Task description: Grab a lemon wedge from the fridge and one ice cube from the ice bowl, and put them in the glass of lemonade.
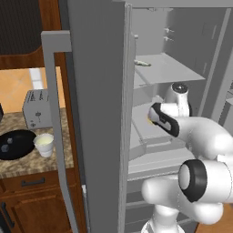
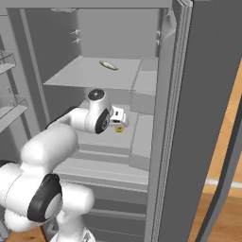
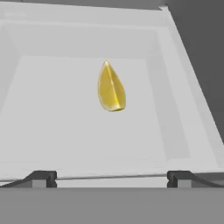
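1 lemon wedge (image 3: 111,89): bright yellow, glossy, teardrop w/ pointed tip up in hand view, lying flat on pale grey shelf (image 3: 78,127) inside fridge (image 1: 98,136). Seen small in right base view (image 2: 120,129), just under gripper (image 2: 119,122). Gripper released, jaws spread wide, 2 dark fingertips (image 3: 41,178) low in hand view either side of wedge line, not touching it. Nothing between tips and wedge.

Fridge: grey stainless, doors swung open, long bar handle (image 1: 53,123) on left door. Interior smooth grey, several shelves stepped. 1 small pale oblong item (image 2: 108,64) on upper shelf, well apart from wedge; kind unclear.

White arm (image 2: 52,142), dark joints, reaching into fridge mid-level.

Left base view, past door edge: speckled stone bench (image 1: 41,161) over wood cabinets. On it 1 glass of lemonade (image 1: 44,144), whitish tapered cup; just beside it 1 ice bowl (image 1: 16,144), wide, shallow, black, w/ a few pale cubes. 1 silver toaster (image 1: 36,108) behind.
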Motion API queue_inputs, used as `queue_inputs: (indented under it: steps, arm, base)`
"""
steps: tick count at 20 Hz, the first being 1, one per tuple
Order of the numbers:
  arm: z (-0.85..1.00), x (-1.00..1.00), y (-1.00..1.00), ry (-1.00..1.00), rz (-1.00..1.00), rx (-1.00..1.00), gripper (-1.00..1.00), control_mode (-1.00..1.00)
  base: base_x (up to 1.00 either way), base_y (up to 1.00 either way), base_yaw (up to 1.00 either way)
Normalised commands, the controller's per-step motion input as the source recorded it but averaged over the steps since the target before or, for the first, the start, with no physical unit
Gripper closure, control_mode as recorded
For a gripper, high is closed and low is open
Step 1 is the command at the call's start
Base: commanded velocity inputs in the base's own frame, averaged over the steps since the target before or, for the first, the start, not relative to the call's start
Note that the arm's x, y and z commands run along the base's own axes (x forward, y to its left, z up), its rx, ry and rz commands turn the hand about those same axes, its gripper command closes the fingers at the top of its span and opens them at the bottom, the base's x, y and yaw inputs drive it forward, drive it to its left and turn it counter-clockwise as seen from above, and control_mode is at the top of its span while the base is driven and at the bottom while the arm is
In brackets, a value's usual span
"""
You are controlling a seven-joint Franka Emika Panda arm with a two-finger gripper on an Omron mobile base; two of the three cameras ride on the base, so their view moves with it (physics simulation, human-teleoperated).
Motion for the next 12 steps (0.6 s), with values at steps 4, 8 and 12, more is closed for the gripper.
queue_inputs:
  steps: [4,8,12]
  arm:
    - [-0.48,0.36,-0.01,-0.04,0.03,0.03,-1.00,-1.00]
    - [-0.18,0.35,0.00,-0.01,0.03,0.01,-1.00,-1.00]
    - [-0.01,0.44,-0.06,0.00,0.03,0.00,-1.00,-1.00]
  base:
    - [0.00,0.00,0.00]
    - [0.00,0.00,0.00]
    - [0.00,0.00,0.00]
